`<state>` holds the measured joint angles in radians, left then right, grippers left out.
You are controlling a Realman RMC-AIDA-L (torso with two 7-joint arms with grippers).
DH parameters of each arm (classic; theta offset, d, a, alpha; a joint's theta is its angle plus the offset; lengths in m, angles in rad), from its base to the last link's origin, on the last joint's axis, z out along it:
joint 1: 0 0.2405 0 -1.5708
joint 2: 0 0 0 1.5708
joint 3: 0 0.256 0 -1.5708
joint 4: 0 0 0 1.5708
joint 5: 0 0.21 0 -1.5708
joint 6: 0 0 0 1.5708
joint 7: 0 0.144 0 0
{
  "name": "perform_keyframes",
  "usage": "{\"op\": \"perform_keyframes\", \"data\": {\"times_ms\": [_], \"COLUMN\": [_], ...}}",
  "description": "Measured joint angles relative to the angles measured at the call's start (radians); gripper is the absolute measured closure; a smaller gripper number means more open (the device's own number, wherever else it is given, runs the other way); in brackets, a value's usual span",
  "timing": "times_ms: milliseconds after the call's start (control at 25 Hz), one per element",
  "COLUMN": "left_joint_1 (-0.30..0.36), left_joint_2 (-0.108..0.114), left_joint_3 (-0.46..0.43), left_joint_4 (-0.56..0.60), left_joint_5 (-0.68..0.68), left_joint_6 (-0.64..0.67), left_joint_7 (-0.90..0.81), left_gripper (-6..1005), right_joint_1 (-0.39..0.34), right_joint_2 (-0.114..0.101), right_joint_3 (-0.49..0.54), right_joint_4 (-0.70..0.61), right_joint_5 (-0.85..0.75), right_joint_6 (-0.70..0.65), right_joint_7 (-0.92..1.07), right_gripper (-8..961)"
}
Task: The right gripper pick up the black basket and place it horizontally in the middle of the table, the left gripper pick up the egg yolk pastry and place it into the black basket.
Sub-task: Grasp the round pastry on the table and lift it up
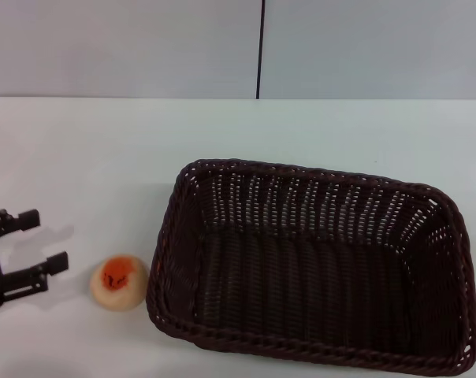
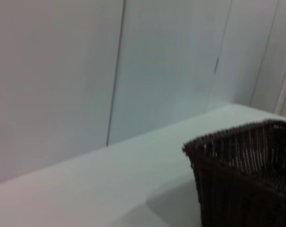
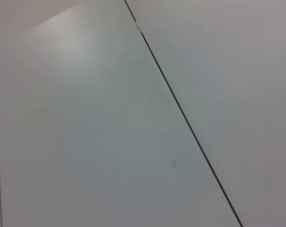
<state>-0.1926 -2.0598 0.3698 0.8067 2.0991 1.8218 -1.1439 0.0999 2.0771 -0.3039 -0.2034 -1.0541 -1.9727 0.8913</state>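
Basket [image 1: 313,272] sits by the bench's near edge. My left tool [image 1: 25,246], released, must grab the pastry [image 1: 119,282] next.

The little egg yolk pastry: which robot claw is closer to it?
The left. The left gripper sits open just beside the egg yolk pastry, not touching it. The right gripper appears in no view.

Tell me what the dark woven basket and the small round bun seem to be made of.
The dark brown woven basket looks like wicker or plastic rattan: braided rim, open-weave sides. The pale round bun looks like matte baked dough with an orange-red top patch, possibly a replica.
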Motion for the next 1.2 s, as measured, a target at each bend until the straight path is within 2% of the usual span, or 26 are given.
{"op": "perform_keyframes", "data": {"times_ms": [120, 600, 800, 1200], "left_joint_1": [-0.007, -0.029, -0.037, -0.045], "left_joint_2": [-0.006, -0.008, -0.008, -0.009], "left_joint_3": [0.013, 0.098, 0.111, 0.126], "left_joint_4": [-0.032, -0.252, -0.323, -0.360], "left_joint_5": [0.024, 0.029, 0.030, 0.013], "left_joint_6": [-0.040, -0.210, -0.238, -0.222], "left_joint_7": [0.022, 0.165, 0.218, 0.256], "left_gripper": [205, 208, 209, 211], "right_joint_1": [0.008, 0.031, 0.040, 0.049], "right_joint_2": [0.001, -0.002, -0.003, -0.002], "right_joint_3": [0.013, 0.015, 0.016, 0.016], "right_joint_4": [0.011, 0.018, 0.015, 0.020], "right_joint_5": [0.000, -0.002, -0.002, -0.001], "right_joint_6": [0.000, -0.001, 0.002, 0.037], "right_joint_7": [0.000, 0.006, 0.000, -0.003], "right_gripper": [366, 366, 365, 365]}}
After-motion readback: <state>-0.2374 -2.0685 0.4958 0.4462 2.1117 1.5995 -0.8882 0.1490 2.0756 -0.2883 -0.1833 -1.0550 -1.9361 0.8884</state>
